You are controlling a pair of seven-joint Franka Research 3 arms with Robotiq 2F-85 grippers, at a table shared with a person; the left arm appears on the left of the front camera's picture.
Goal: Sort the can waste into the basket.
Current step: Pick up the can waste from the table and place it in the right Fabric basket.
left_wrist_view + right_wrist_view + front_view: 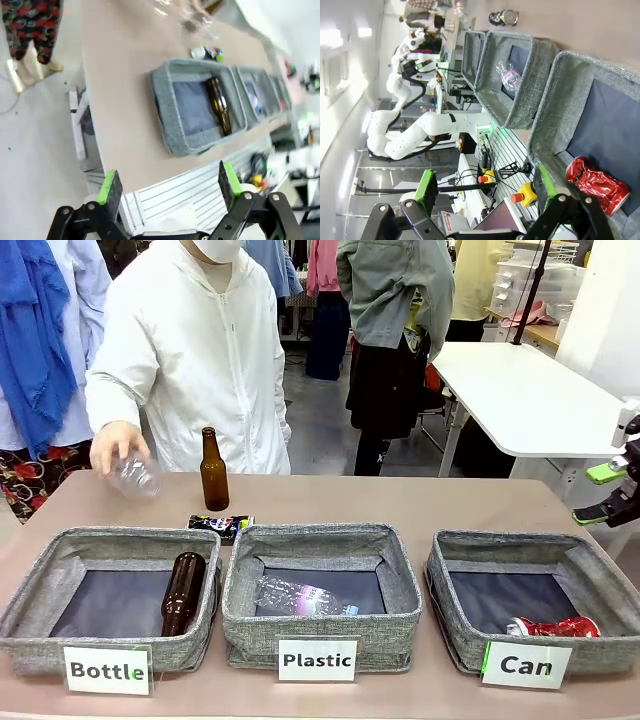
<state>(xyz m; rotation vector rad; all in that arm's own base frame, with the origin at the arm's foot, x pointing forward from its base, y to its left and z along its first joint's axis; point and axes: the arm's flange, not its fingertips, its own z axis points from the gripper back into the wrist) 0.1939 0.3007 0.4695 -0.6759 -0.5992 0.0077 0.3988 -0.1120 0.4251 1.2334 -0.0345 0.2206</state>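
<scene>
red can (553, 627), crushed, is noted lying inside the can basket (520, 540), on the dark lining near the front wall. black can (220, 526) is noted lying on the table (400, 502), just behind the gap between the bottle basket (40, 570) and the plastic basket (320, 537), beside an upright brown bottle (213, 470). right gripper (598, 493) is held off the table's right edge, jaws wide, nothing gripped. left gripper (169, 182) is seen with jaws wide and empty. a clear bottle (135, 477) is held by the person's hand (115, 445) at the far left.
</scene>
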